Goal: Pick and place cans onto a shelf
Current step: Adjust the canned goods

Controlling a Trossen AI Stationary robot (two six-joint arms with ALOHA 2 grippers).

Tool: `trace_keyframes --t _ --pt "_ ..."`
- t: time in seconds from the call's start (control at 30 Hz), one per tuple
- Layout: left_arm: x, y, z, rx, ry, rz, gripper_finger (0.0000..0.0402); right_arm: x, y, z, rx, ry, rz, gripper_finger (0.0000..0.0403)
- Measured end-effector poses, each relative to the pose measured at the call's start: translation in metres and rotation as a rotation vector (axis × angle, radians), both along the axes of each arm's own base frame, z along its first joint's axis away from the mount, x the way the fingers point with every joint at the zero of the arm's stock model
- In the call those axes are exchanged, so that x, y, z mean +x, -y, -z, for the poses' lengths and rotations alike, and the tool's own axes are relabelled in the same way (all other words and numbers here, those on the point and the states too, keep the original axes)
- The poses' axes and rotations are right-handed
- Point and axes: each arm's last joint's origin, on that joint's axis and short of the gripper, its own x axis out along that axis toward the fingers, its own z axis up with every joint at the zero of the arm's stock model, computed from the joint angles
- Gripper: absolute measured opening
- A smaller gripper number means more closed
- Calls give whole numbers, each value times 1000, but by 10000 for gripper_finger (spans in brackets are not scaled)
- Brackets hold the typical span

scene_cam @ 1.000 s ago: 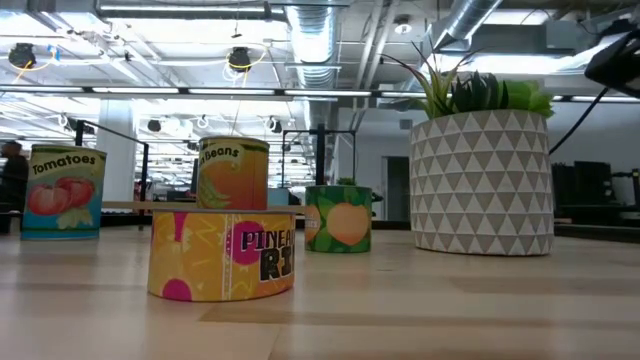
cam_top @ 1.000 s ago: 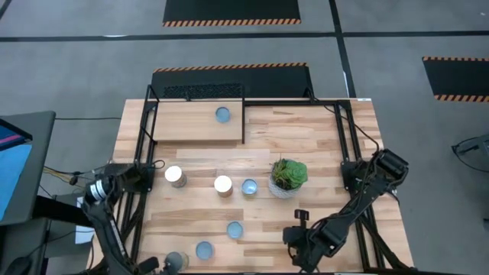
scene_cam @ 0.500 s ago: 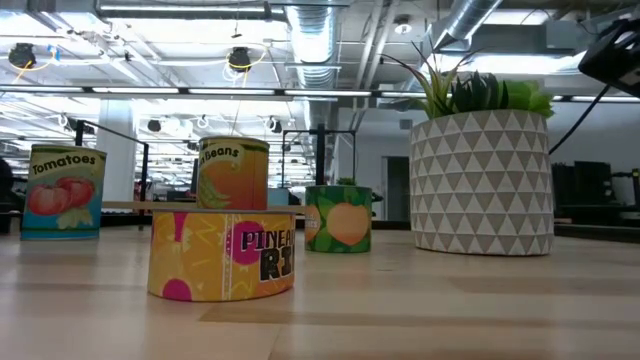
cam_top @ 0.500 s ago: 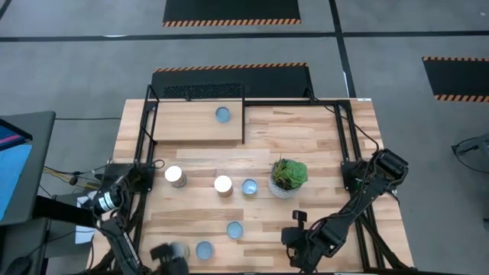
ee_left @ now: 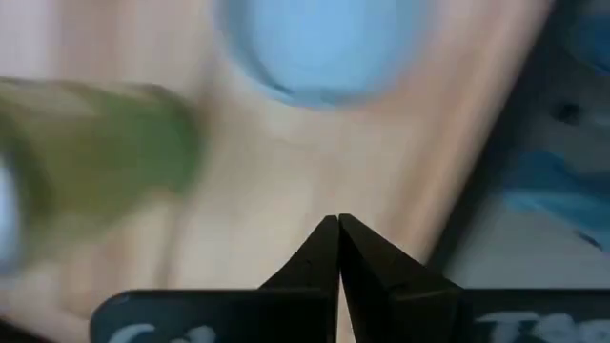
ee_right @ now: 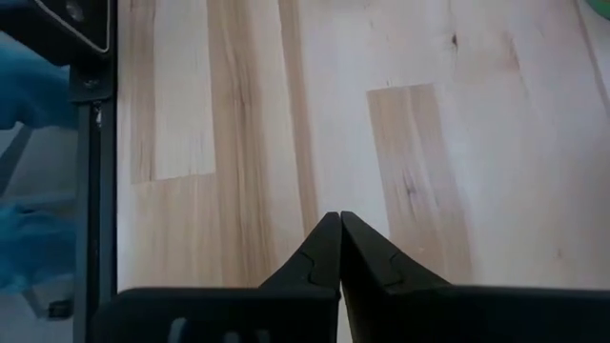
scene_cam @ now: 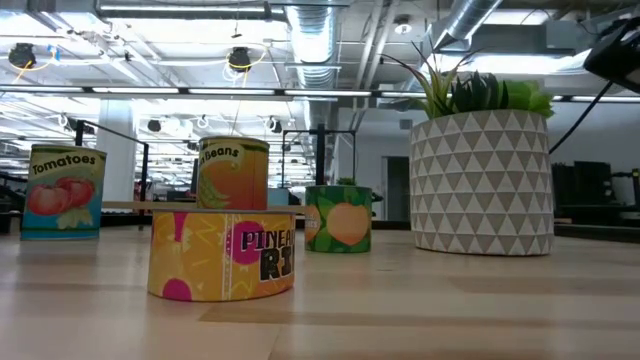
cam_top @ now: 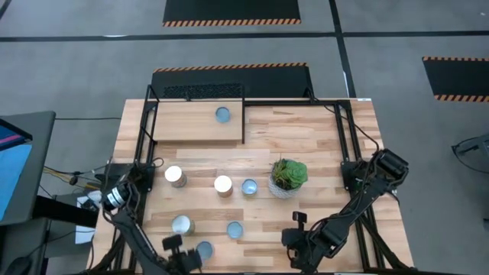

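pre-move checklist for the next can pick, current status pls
1. Left gripper empty: ok, fingers shut on nothing.
2. Right gripper empty: ok, shut over bare table, parked at the near right.
3. Shelf has free space: ok, one can on it.
4. Nearest can upright: ok, silver top faces up, just beyond the left gripper.
5. Blue-topped can clear of the left gripper: cannot tell, it sits close beside it.
6. Plant out of the route to the shelf: ok, it stands to the right.
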Motion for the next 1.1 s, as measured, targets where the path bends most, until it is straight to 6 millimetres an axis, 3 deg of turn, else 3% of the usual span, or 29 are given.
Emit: trace_keyframes --t 0.2,0.4,0.67,0.87,0.97,1.1 --pt "5 21 -15 -98 198 56 0 -2 -2 0 -1 0 -8 16" --pt "20 24 8 -106 231 111 0 -3 -3 0 -1 -1 -13 20" --pt "37 1 18 15 174 146 0 -6 -5 0 -2 -5 -23 18" --pt "57 -34 15 290 236 122 0 -5 -5 0 -1 -4 -21 17" --pt "60 -41 15 286 184 98 0 -5 -5 0 2 -2 -22 22" --pt "58 -32 17 169 139 116 0 -7 -7 0 2 -2 -28 22"
